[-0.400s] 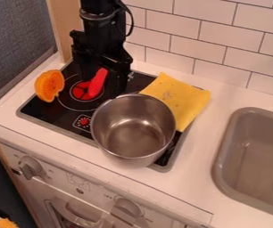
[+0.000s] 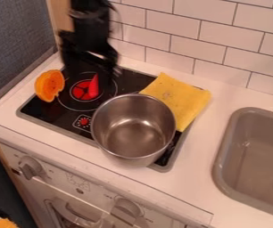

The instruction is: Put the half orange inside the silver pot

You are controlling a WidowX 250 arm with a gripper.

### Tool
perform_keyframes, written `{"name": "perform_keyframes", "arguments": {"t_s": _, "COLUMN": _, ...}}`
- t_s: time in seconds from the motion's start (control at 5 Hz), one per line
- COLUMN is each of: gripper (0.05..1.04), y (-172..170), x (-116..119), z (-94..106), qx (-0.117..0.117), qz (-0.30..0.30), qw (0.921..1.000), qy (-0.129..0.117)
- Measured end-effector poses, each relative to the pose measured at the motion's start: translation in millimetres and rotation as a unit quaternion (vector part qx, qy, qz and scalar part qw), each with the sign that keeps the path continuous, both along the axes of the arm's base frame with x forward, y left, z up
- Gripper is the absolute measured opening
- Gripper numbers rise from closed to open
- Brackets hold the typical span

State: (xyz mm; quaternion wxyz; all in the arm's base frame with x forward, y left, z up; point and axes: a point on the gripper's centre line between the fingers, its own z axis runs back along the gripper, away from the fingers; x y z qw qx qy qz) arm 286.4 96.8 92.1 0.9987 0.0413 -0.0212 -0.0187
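The black gripper (image 2: 91, 71) hangs over the back left of the stove, blurred, with its two fingers apart. To its lower left, the half orange (image 2: 48, 85) sits at the stove's left edge, its cut face turned to the right; a space separates it from the gripper. The silver pot (image 2: 133, 131) stands on the front right part of the stove, upright and with no object visible inside.
A red object (image 2: 93, 87) lies on the back left burner, below the gripper and partly hidden by it. A yellow cloth (image 2: 177, 100) lies behind and right of the pot. The grey sink (image 2: 255, 147) is at the right, with a tiled wall (image 2: 219, 58) behind.
The gripper has shifted left, nearer to the half orange, and now covers more of the red object. Orange, pot and cloth have stayed where they were.
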Motion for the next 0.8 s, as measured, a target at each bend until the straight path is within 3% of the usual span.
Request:
{"name": "perform_keyframes", "arguments": {"t_s": 0.2, "gripper": 0.999, "y": 46.7, "x": -1.9, "z": -2.6, "qx": 0.013, "qz": 0.073, "qw": 0.9972, "qy": 0.008}}
{"name": "perform_keyframes", "arguments": {"t_s": 0.4, "gripper": 0.999, "y": 93.9, "x": -12.4, "z": -7.7, "qx": 0.011, "qz": 0.132, "qw": 0.991, "qy": 0.015}}
{"name": "perform_keyframes", "arguments": {"t_s": 0.8, "gripper": 0.999, "y": 106.6, "x": -12.1, "z": -50.8, "qx": -0.059, "qz": 0.164, "qw": 0.984, "qy": 0.036}}
